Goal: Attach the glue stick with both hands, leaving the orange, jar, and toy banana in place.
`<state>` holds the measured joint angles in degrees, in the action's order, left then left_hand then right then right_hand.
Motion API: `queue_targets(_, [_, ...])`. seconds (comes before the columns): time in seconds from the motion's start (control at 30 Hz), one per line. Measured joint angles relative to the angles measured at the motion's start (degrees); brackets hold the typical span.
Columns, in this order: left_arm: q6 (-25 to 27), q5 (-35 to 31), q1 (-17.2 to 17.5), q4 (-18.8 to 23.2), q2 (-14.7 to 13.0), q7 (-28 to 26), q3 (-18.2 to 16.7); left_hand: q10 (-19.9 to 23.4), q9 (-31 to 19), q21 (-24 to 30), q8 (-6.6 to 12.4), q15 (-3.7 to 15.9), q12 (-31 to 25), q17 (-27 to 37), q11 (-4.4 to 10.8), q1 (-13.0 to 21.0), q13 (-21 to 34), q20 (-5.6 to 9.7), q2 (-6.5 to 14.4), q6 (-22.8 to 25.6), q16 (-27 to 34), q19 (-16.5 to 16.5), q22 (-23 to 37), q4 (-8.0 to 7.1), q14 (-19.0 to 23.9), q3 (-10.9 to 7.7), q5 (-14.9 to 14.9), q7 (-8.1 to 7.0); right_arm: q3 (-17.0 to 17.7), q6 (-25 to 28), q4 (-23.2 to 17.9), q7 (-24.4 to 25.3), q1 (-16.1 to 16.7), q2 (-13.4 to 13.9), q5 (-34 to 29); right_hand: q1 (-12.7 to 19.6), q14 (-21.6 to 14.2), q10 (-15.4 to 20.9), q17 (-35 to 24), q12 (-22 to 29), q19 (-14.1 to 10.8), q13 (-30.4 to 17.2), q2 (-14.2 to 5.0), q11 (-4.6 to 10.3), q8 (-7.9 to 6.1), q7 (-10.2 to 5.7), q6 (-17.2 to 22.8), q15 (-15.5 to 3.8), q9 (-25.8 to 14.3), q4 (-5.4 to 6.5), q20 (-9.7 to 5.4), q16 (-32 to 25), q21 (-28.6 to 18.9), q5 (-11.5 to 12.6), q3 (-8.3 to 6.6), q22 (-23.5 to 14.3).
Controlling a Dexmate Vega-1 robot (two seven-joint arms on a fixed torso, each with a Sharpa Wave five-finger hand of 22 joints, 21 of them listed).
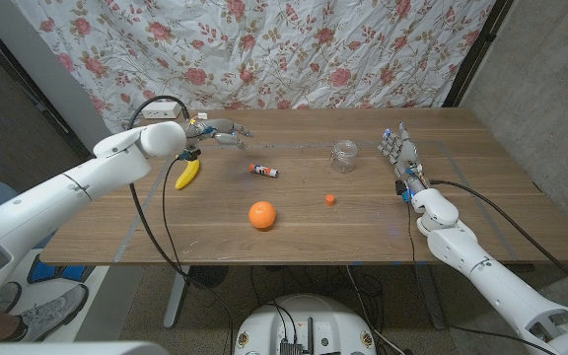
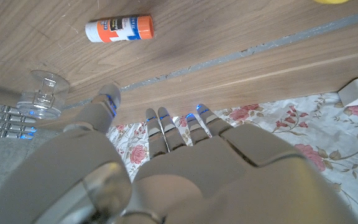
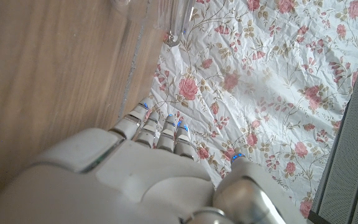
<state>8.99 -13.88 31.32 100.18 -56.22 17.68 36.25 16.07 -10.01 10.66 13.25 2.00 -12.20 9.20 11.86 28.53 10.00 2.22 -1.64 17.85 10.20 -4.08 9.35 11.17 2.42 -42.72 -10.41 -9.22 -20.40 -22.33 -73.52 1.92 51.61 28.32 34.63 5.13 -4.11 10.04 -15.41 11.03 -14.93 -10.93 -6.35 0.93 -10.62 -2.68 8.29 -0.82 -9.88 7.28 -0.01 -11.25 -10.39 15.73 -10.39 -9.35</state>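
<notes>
Opening step, by the look of it — nothing grasped yet. Glue stick (image 1: 263,171) lying on its side near mid-surface, white body with orange end, capless as far as can be judged; small orange cap (image 1: 330,199) sitting apart, nearer the front, between the orange (image 1: 261,214) and the jar (image 1: 343,156). Left hand (image 1: 213,130) hovering over the back part of the wooden surface (image 1: 481,212), fingers (image 2: 160,127) apart, holding nothing, well short of the stick. Right hand (image 1: 399,153) held level above the table just beside the jar, fingers spread, empty. Toy banana (image 1: 187,174) lying under the left forearm, untouched.

Next move, likely: left hand down onto the stick body, right hand across to the cap — a small target, close to the jar and orange, so a careful pinch without nudging either.
</notes>
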Motion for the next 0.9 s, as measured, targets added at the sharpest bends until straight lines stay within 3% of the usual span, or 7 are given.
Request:
queue_targets(0.6, [-5.37, -16.25, -4.4, -2.98, 2.39, 2.33, 4.56, 2.65, 0.01, -0.14, 0.44, 0.05, 0.99, 0.29, 0.61, 7.11, 0.0, -0.17, -5.34, 1.47, 0.0, -1.59, 0.0, -0.08, 1.48, 0.89, 0.25, -2.58, -0.17, -0.39, 1.17, 0.34, -0.73, -0.61, -0.15, 0.0, 0.0, 0.31, 0.26, 0.0, 0.0, -0.01, 0.0, -0.32, 0.0, 0.0, -0.01, 0.0, 0.0, -0.16, 0.0, -0.22, 0.0, 0.0, -0.16, 0.0])
queue_targets(0.9, [-7.51, -23.05, -4.9, -3.85, 4.0, 1.79, 6.0, 2.65, 0.01, -0.14, 0.27, 0.05, 1.19, 0.28, 0.61, 8.74, 0.0, -0.17, -6.03, 1.29, 0.0, -1.59, 0.0, -0.25, 1.48, 1.55, 0.46, -2.77, 0.02, -0.39, 0.75, 0.78, -0.27, -0.59, -0.12, 0.0, 0.0, 0.31, 0.52, 0.0, 0.0, -0.01, 0.0, -0.32, 0.0, 0.01, -0.01, 0.0, 0.0, 0.08, 0.0, -0.22, 0.0, 0.0, -0.4, 0.0])
